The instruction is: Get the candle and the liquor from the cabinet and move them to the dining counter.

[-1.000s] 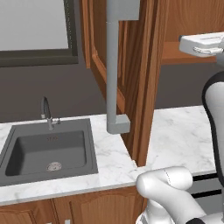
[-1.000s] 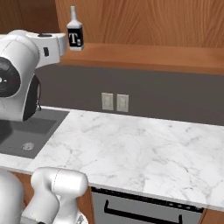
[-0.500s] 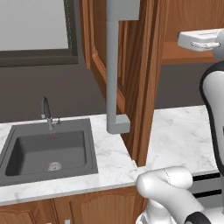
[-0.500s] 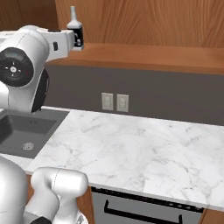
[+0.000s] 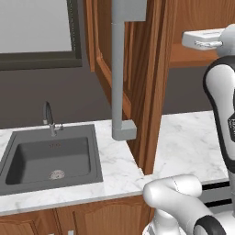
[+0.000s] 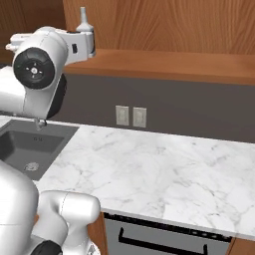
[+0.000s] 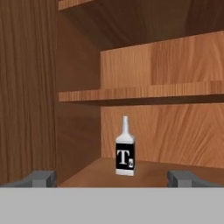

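Liquor, the small square-bodied bottle with the pale slim neck and black label with a white "T" (image 7: pixel 125 148): sitting upright on the bottom shelf of the reddish-brown wooden wall cabinet (image 7: pixel 148 92), near the back left corner, nothing touching it.

Left base view: the cabinet's open door is hanging edge-on in the middle of the shot, its long grey bar handle (image 5: pixel 118 78) running down it. Dark grey sink (image 5: pixel 50 158) and its tap are sitting off to the left in the white marble worktop (image 5: pixel 188 142). The white arm is reaching up at the right, hand at shelf height.

Right base view: the arm is stretching up toward the shelf, and the bottle's pale neck is poking up just past the hand. So the hand is near it, but I can't tell the exact gap from here.

Hand view: the two-finger gripper (image 7: pixel 113 178) is spread wide and gripping nothing, dark tips on either side of the frame with the bottle lined up between them but farther back on the shelf.

Progress: barely started, I'd say. Bottle is not grabbed yet, so closing in, gripping it and hauling it over to the dining counter are all left. Haven't spotted the candle on these shelves, so that one's fully to do as well.
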